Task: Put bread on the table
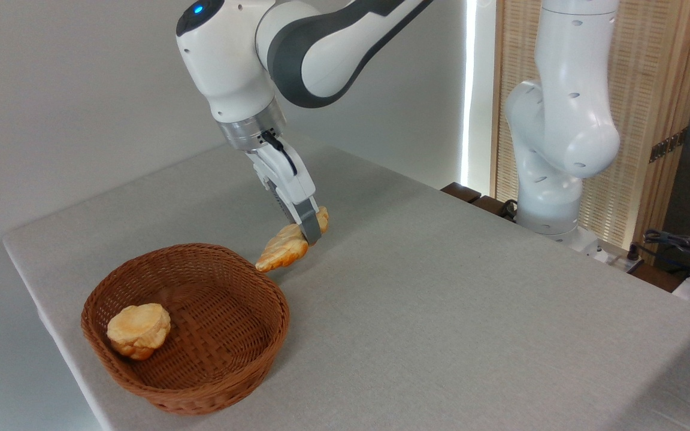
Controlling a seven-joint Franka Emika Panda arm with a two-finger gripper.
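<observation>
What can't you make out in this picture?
- Middle of the bread: covered by the gripper fingers; whether it rests on the table is unclear.
- Underside of the round bun: hidden against the wicker basket.
- Cables and devices at the right edge: cut off.

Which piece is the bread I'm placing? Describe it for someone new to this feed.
Start at the wicker basket near the grey table's left end. Just beyond its far rim, the end effector is releasing the bread. It is long, leaf-shaped and ridged, unlike the round bun inside the basket.
</observation>
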